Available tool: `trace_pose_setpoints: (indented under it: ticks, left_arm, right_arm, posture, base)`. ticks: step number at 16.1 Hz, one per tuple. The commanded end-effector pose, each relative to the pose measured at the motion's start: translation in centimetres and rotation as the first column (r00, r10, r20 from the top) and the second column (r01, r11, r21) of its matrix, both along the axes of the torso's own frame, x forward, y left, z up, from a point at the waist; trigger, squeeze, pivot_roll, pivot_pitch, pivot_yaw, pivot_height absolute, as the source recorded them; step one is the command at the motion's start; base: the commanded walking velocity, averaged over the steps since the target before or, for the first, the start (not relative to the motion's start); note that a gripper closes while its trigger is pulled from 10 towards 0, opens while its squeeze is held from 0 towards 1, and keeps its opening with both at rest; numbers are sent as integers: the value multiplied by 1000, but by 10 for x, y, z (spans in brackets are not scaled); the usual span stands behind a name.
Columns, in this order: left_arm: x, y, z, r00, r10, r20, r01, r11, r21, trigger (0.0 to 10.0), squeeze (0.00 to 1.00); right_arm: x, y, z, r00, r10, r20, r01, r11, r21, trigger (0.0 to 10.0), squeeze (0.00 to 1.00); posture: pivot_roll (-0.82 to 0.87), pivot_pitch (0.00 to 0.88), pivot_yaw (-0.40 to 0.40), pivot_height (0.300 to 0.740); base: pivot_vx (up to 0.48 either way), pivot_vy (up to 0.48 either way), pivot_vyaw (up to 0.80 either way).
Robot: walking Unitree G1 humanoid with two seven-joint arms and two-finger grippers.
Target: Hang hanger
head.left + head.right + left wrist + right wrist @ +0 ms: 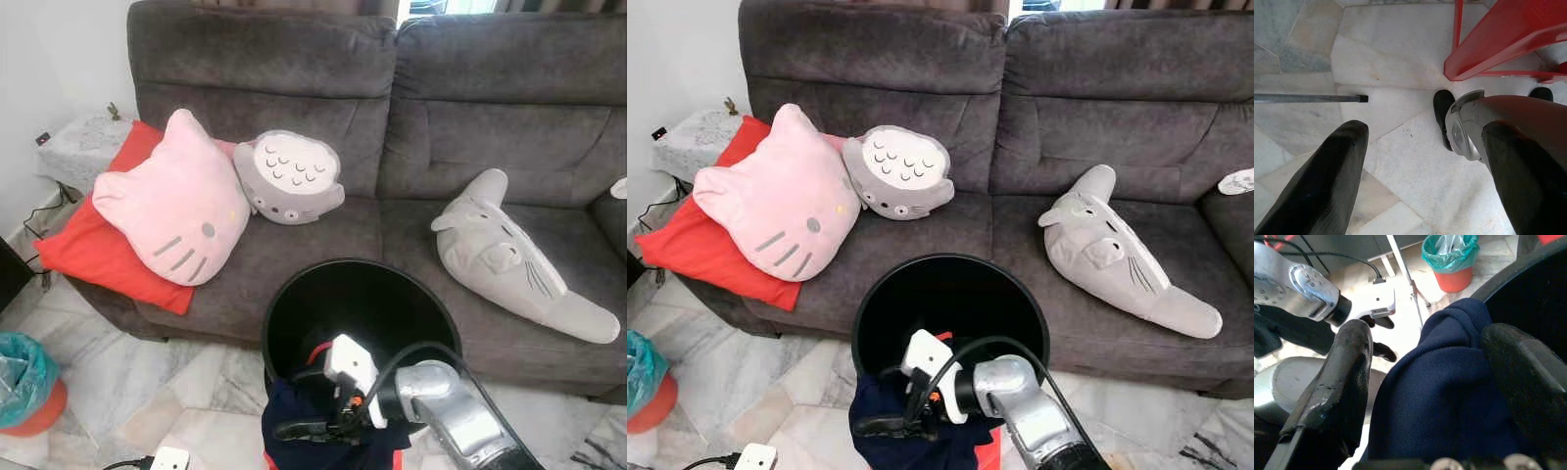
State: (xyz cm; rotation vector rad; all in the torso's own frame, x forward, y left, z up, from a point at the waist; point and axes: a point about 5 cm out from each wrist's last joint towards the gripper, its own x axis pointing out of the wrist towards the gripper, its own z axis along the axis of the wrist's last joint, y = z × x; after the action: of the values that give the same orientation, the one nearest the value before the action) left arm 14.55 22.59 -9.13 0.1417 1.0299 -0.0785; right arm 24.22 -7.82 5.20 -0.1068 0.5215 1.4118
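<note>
- right gripper (1425, 382) nearest, low in the head views, at the near rim of the black round bin (294, 294); fingers spread wide with the navy cloth (1449, 382) bulging between them, not pinched shut
- navy cloth drapes over the bin's near rim and hangs down outside (a bit of red shows beside it, cannot tell what it is)
- hanger: cannot make one out in any view, possibly hidden under the cloth
- left gripper (1420, 166) hangs over the marble floor (1400, 49), fingers wide apart, holding nothing; the robot's own leg and dark foot sit beyond them, a red plastic piece (1498, 39) and a thin metal bar (1308, 98) also on the floor
- white casing of the left gripper at the near left, cable attached
- teal-lined orange bin (24, 387) at the floor's left edge
- bin stands on the floor just in front of the grey sofa (470, 127), near its middle
- on the sofa's left end: red cushion (83, 245) with the pink cat pillow (176, 201) on top (leaning back)
- grey owl-like plush (289, 176) just beside the pink pillow, against the backrest
- grey long plush (519, 259) lying on the right seat, well apart from the others
- small side table with lace cover (83, 142) past the sofa's left arm
</note>
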Motion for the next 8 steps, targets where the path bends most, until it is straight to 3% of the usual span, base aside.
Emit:
trace_pose_setpoints:
  ticks: [1,5,6,7,8]
  left_arm:
    - [-3,0,-2,1000,2,-15,-2,1000,-3,10000,0]
    - [-3,-1,-2,1000,3,-15,-3,1000,-5,10000,0]
    - [-3,-1,-2,1000,3,-15,-3,1000,-6,10000,0]
    - [-3,-1,-2,1000,3,-15,-3,1000,-7,10000,0]
    - [-3,-1,-2,1000,3,-16,-3,1000,-7,10000,0]
  right_arm:
    - [0,2,2,999,13,36,-12,1000,-25,10000,0]
    - [1,3,0,999,5,54,-2,999,-51,9725,0]
    - [0,4,0,999,10,51,-8,999,-51,3882,0]
    - [-1,4,0,999,10,48,-7,999,-48,902,0]
    - [-1,4,0,999,10,46,-8,999,-46,0,0]
  posture:
    - [-29,0,30,740]
    - [-26,0,27,740]
    - [-25,0,26,740]
    - [-26,0,26,740]
    - [-29,0,27,740]
  base:
    - [0,0,0]
    - [0,0,0]
    - [0,0,0]
    - [0,0,0]
    - [0,0,0]
